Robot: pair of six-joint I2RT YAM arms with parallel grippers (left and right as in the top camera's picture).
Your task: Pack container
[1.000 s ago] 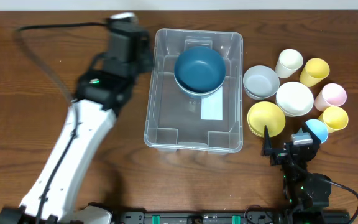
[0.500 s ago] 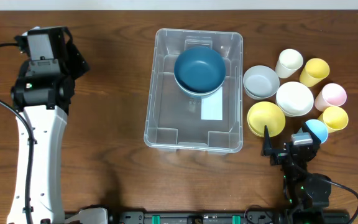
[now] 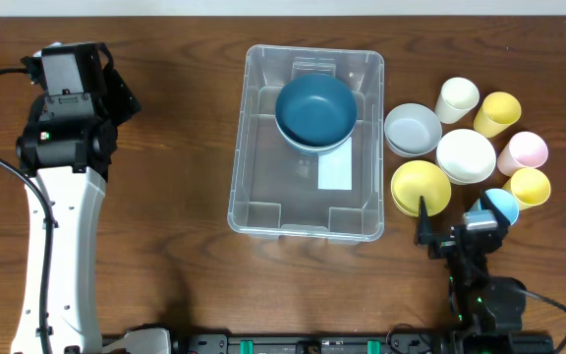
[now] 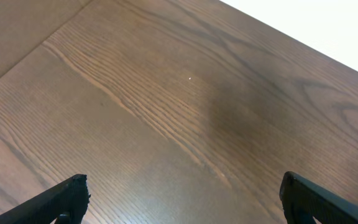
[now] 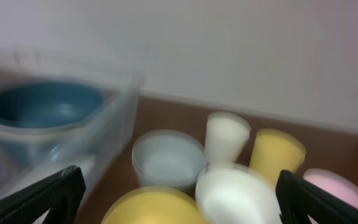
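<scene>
The clear plastic container (image 3: 263,187) sits at the table's middle, a white label on its base. A dark blue bowl (image 3: 314,108) lies at its far end, nested on a paler bowl. The bin's wall (image 5: 114,118) and the blue bowl (image 5: 42,106) also show in the right wrist view. My left gripper (image 3: 116,90) is far left of the bin, open and empty over bare wood (image 4: 188,199). My right gripper (image 3: 458,218) is open and empty at the front right, just before the yellow bowl (image 3: 421,187), with its jaws wide apart (image 5: 179,190).
Right of the bin lie a grey bowl (image 3: 413,129) and a white bowl (image 3: 466,155). Beyond them stand a cream cup (image 3: 457,98), a yellow cup (image 3: 496,113), a pink cup (image 3: 524,150), a second yellow cup (image 3: 529,186) and a blue cup (image 3: 500,206).
My left arm swung from beside the container's far left corner out to the far left of the table, then stayed still. The right arm has barely moved.
</scene>
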